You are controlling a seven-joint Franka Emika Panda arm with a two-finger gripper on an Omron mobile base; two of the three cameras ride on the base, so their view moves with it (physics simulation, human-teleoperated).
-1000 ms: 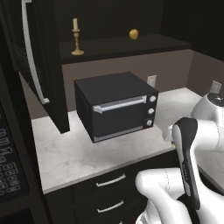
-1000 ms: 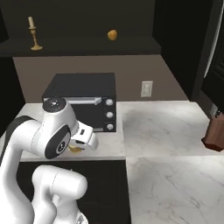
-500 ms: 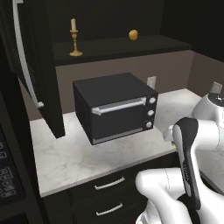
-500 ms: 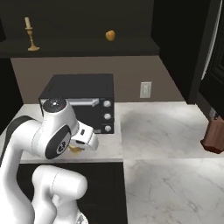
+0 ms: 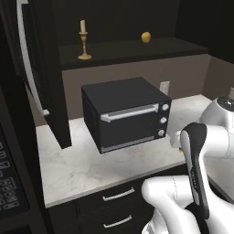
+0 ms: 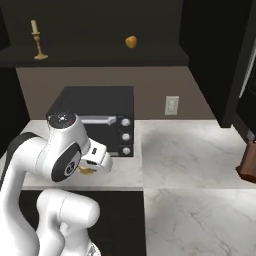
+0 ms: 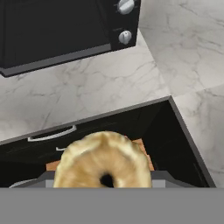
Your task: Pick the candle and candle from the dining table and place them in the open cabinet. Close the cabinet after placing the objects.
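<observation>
On the left, the taper candle [image 5: 82, 39] in its brass stick already stands on the cabinet [image 5: 137, 48] shelf. My gripper [image 7: 104, 175] holds the stubby candle [image 7: 104, 162] low over the counter [image 5: 91, 164]. I judge it half done: placing this and closing the door [image 5: 45, 68] remain.

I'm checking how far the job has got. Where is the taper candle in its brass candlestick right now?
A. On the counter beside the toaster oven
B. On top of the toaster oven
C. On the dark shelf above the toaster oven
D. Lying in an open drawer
C: the taper candle stands upright on the dark shelf above the toaster oven, with a round yellow fruit farther along the same shelf.
</observation>
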